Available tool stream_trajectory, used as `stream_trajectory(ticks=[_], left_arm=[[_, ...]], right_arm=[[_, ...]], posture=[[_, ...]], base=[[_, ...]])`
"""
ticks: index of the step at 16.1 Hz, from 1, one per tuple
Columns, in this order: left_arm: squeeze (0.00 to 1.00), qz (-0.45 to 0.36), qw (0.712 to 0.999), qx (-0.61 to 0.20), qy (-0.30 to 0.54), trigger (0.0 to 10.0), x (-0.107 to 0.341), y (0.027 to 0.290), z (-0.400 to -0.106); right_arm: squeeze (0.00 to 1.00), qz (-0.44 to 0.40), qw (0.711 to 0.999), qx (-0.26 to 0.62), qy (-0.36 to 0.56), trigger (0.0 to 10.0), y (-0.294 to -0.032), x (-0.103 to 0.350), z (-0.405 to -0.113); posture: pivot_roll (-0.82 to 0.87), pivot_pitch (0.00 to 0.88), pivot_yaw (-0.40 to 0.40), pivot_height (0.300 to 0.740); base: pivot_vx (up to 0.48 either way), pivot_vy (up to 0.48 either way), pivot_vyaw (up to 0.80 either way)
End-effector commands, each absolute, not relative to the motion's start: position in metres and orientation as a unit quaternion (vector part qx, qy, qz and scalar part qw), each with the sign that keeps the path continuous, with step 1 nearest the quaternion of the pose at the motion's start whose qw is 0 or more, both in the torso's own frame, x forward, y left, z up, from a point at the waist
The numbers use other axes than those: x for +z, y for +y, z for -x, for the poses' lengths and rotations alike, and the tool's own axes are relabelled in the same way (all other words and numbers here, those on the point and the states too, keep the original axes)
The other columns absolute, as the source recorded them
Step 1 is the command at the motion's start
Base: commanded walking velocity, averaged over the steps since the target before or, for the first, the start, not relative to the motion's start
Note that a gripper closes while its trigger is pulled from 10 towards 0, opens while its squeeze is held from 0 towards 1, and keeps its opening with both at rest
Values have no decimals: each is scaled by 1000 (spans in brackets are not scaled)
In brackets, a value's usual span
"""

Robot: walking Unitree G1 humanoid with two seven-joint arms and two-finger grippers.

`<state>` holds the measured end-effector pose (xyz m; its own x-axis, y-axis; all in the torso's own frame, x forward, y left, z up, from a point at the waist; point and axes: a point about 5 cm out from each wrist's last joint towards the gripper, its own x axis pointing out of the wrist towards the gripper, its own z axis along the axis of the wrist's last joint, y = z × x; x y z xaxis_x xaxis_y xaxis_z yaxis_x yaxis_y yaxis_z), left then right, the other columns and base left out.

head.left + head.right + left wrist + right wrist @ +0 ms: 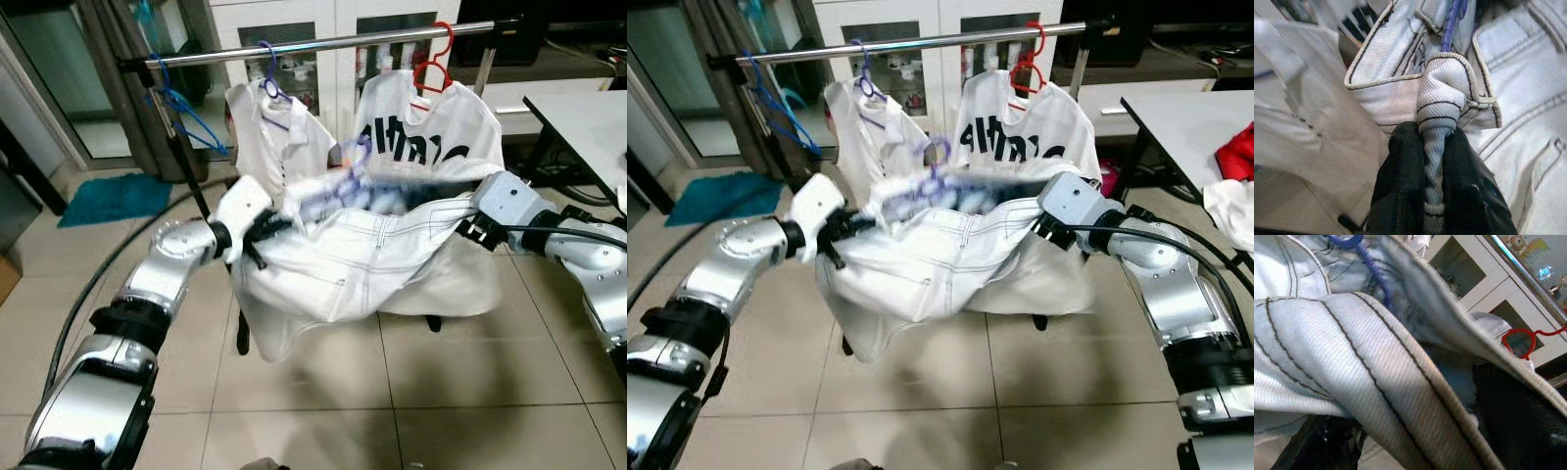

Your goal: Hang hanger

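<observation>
We hold the white jacket [353, 259] on its purple hanger [933, 162] below the rail [323, 44]; left pincer [1437, 196] is clamped on soft, floppy cloth and right pincer is open around it, so lifting by the stiff hook seems wiser.

- The white garment [372, 264] is heavy twill cloth, matt, ribbed in weave, with dark contrast stitching along its seams.
- The blue hanger [1452, 22] in it looks like smooth plastic-coated wire.
- The rail [323, 44] is polished metal, shiny.
- The red hanger [436, 69] is glossy plastic.
- The lettered shirt [431, 137] is soft, thin matt cloth.
- The arms' shells are brushed silver metal; the left gripper [1437, 196] has black, slightly glossy fingers.
- The floor [392, 392] is smooth, faintly sheened tile.
</observation>
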<state>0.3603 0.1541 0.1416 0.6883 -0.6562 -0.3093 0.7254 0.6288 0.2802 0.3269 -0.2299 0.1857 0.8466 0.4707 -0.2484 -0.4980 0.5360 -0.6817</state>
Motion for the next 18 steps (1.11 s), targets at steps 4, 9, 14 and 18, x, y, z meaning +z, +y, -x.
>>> stream_trajectory(ticks=[4,9,14,18], left_arm=[[0,-177,896,-407,29,0,163,152,-368],[0,-201,859,-467,57,0,151,127,-366],[0,-209,886,-410,62,0,157,127,-380],[0,-154,923,-348,53,0,166,132,-390]], right_arm=[[0,395,876,274,-19,0,-220,202,-321],[0,392,863,316,-45,0,-187,205,-321],[0,400,850,339,-57,0,-175,212,-312],[0,397,846,349,-67,0,-170,213,-301]], posture=[[-134,0,130,740],[-138,0,130,740],[-145,0,134,740],[-152,0,147,740]], base=[[0,0,0],[0,0,0],[0,0,0],[0,0,0]])
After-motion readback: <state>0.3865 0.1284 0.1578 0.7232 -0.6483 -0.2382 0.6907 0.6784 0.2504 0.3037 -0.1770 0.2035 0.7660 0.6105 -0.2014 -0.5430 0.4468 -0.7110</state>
